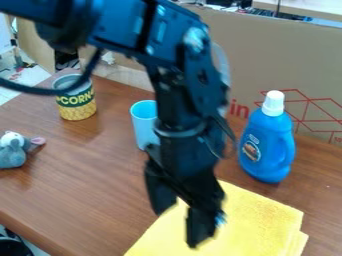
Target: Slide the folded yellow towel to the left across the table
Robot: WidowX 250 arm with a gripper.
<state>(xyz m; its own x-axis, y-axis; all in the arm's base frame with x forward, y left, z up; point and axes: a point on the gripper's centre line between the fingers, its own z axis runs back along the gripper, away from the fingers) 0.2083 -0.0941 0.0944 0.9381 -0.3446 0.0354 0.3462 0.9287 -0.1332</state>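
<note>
The black gripper (180,220) hangs above the left part of a folded yellow cloth (257,220), its two fingers spread apart with nothing visible between them. Whether a fingertip touches the cloth, I cannot tell. Behind the arm, a light blue cup (143,127) stands upright, its right side partly hidden. A blue detergent bottle (267,145) with a white cap is upright to the right, just behind the cloth.
On the left of the wooden table (87,185) are an open corn can (77,102) and a grey plush mouse (12,152). A cardboard panel (274,55) stands along the back. The table's front edge runs across the lower left.
</note>
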